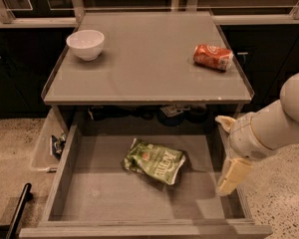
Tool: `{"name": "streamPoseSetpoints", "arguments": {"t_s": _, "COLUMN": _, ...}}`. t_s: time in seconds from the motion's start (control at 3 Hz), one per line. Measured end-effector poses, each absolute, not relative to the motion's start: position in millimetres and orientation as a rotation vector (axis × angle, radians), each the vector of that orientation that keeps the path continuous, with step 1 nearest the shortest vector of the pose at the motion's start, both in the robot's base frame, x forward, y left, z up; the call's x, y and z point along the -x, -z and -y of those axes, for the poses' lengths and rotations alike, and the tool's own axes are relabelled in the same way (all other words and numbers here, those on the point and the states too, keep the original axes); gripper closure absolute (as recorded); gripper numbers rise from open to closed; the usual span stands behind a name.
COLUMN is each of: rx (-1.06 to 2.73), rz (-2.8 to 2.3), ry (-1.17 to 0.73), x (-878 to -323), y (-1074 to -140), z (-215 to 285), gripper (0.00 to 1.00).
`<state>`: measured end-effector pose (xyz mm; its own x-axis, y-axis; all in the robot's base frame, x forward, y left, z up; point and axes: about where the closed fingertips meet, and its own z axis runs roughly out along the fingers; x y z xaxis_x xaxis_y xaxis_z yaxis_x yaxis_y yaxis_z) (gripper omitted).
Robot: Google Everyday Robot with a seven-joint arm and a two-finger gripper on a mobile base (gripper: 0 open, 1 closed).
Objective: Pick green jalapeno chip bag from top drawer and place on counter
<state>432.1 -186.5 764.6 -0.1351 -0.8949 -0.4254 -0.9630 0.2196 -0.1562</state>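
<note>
The green jalapeno chip bag (155, 161) lies crumpled and flat near the middle of the top drawer (94, 198), which is pulled out below the counter (144, 59). My gripper (227, 149) hangs over the drawer's right wall, to the right of the bag and apart from it. Its cream fingers (232, 176) are spread, open and empty. The white arm (279, 123) comes in from the right edge.
A white bowl (85, 44) stands at the counter's back left. A red-orange soda can (213, 57) lies on its side at the back right. Dark cabinets stand behind. A pale bin (49, 146) sits left of the drawer, and a black bar (17, 210) is at bottom left.
</note>
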Motion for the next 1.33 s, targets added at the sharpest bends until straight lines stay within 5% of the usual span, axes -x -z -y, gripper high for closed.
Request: {"name": "streamPoseSetpoints", "arguments": {"t_s": 1.33, "rx": 1.604, "rz": -2.057, "ry": -0.314, "x": -469, "y": -708, "z": 163, "gripper": 0.00}}
